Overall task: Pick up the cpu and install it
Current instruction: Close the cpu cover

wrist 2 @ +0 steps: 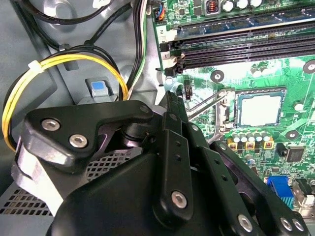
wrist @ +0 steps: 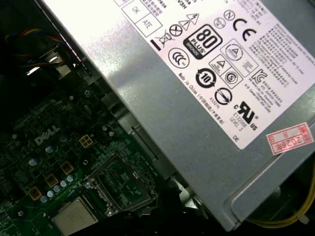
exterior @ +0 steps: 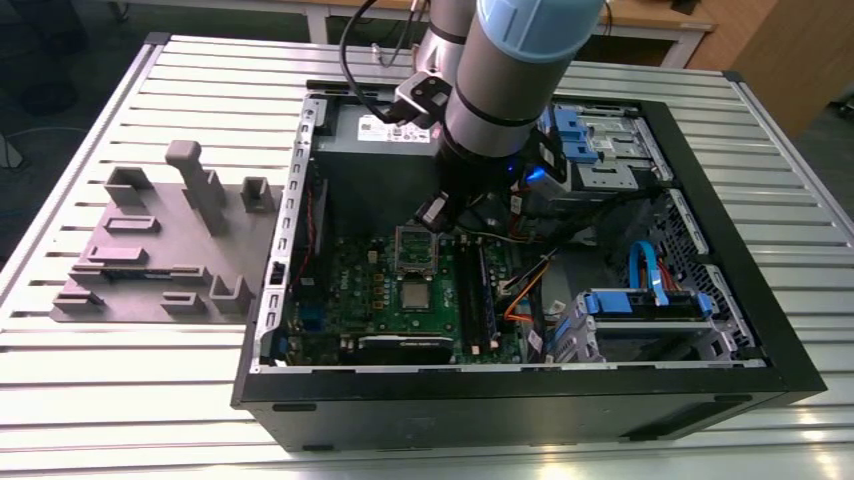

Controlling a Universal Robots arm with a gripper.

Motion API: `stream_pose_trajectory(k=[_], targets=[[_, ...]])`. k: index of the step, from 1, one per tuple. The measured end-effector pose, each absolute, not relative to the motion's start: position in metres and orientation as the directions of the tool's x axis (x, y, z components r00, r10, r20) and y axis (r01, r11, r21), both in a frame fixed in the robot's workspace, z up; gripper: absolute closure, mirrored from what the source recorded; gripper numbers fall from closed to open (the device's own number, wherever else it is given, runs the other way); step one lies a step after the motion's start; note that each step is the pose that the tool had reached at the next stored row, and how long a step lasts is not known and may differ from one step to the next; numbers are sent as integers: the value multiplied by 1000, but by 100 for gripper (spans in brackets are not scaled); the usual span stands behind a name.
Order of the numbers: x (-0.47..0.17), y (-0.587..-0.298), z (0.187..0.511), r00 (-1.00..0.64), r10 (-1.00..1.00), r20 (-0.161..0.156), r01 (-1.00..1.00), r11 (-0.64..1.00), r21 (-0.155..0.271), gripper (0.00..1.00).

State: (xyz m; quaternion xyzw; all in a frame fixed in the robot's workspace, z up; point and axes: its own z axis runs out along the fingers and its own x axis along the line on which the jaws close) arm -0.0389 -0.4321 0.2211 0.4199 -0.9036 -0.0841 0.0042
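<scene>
The cpu (exterior: 419, 294) is a small silver square lying flat in its socket on the green motherboard, also seen in both wrist views (wrist 2: 259, 109) (wrist: 74, 216). The metal socket frame (exterior: 415, 249) with a dark centre stands swung open beside it (wrist: 122, 184). My gripper (exterior: 434, 216) hangs inside the computer case, just beyond the open frame and a short way from the cpu. In the second wrist view my gripper (wrist 2: 170, 97) looks shut to a thin tip with nothing in it, over the case floor near the board's edge.
The open black case (exterior: 267, 385) lies on a slatted metal table. A grey power-supply box (wrist: 197, 98) sits close to my gripper. Memory slots (wrist 2: 246, 44), yellow cables (wrist 2: 49, 64) and blue drive bays (exterior: 641, 300) surround it. A mauve tray (exterior: 147, 250) lies at the exterior view's left.
</scene>
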Motion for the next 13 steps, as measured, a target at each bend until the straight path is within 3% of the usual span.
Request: stream_pose_trajectory(k=[13], targets=[[-40, -432, 226, -647, -760, -56, -758, 635, 150, 90]])
